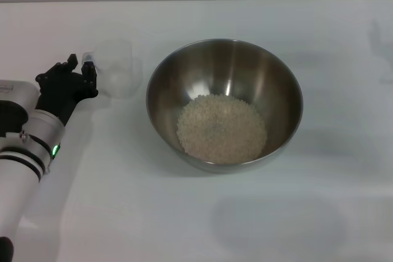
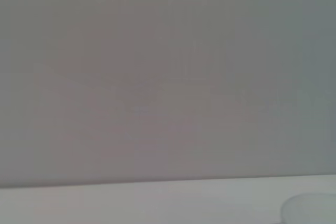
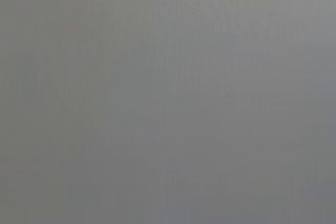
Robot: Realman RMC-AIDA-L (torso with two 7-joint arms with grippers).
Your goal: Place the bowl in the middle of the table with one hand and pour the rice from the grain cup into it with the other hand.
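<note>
Silver-and-white cylindrical left arm with a glowing green ring light comes in along the left edge, ending in the black two-finger left gripper point(image 1: 88, 72) at the handle side of the small clear plastic grain cup point(image 1: 118, 67). The fingertips sit right at the cup's left side, but I cannot tell whether they grip the handle or merely stand beside it; they are only slightly apart. The cup stands upright on the plain white table point(image 1: 344, 213) and looks empty, just left of the large round stainless-steel bowl point(image 1: 225, 104), near it but seemingly not touching. The bowl sits about in the middle of the table, and a loose mass of pale off-white rice point(image 1: 221, 128) lies in its bottom. By the look of it, both placing and pouring are done, and what remains is for the left arm to draw back, near and left, away from the cup. The cup lies directly right of the fingers, so a clean retreat means pulling straight back along the arm's own line without dragging the handle. The right gripper is nowhere to be seen, and its wrist view shows only blank grey
</note>
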